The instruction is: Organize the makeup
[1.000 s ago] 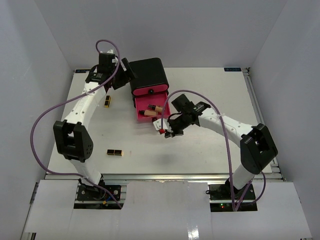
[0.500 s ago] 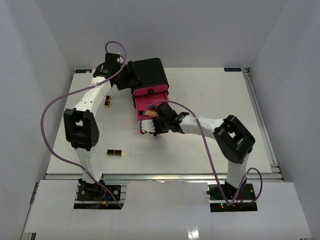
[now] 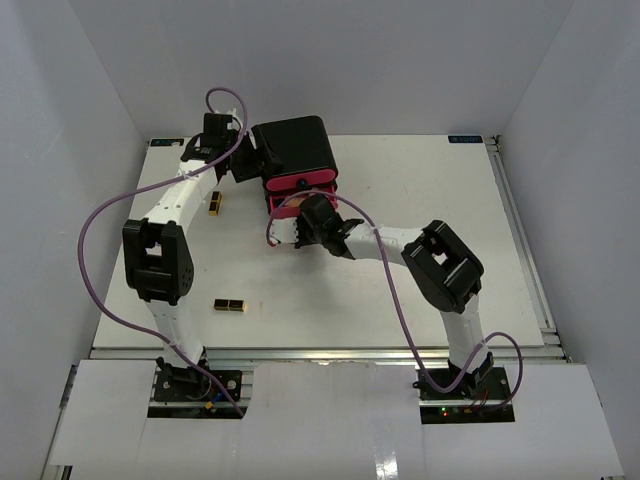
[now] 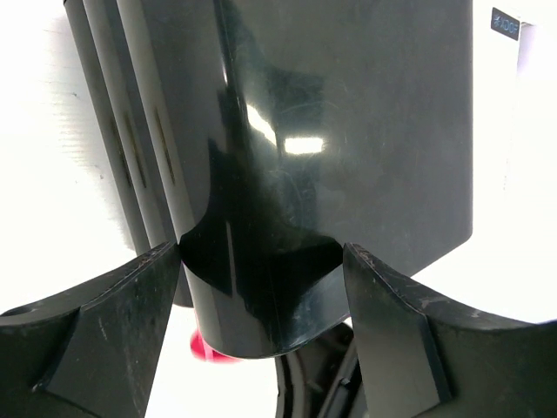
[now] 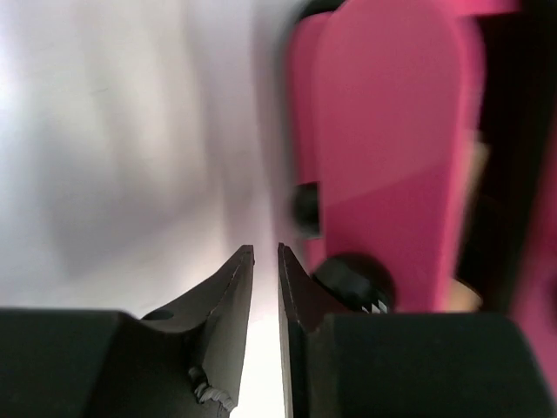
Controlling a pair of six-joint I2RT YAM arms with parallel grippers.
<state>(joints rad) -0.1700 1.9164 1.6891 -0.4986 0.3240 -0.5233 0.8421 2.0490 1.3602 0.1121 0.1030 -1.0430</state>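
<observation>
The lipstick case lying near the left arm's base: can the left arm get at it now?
Probably not at once: the left gripper stands with its fingers around the black box. The lipstick case itself lies uncovered on the table.

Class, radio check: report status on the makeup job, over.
Left gripper open around the black box. Right gripper nearly shut, empty, at the pink drawer. Two lipstick cases loose on the table.

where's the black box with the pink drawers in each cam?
Top external: black box at the table's far centre-left, the left gripper around its left side.
Left wrist: glossy black wall fills the frame, between the gripper's fingers.
Right wrist: pink drawer fronts on the right, blurred.
Shared landmark: the dark drawer knob.
</observation>
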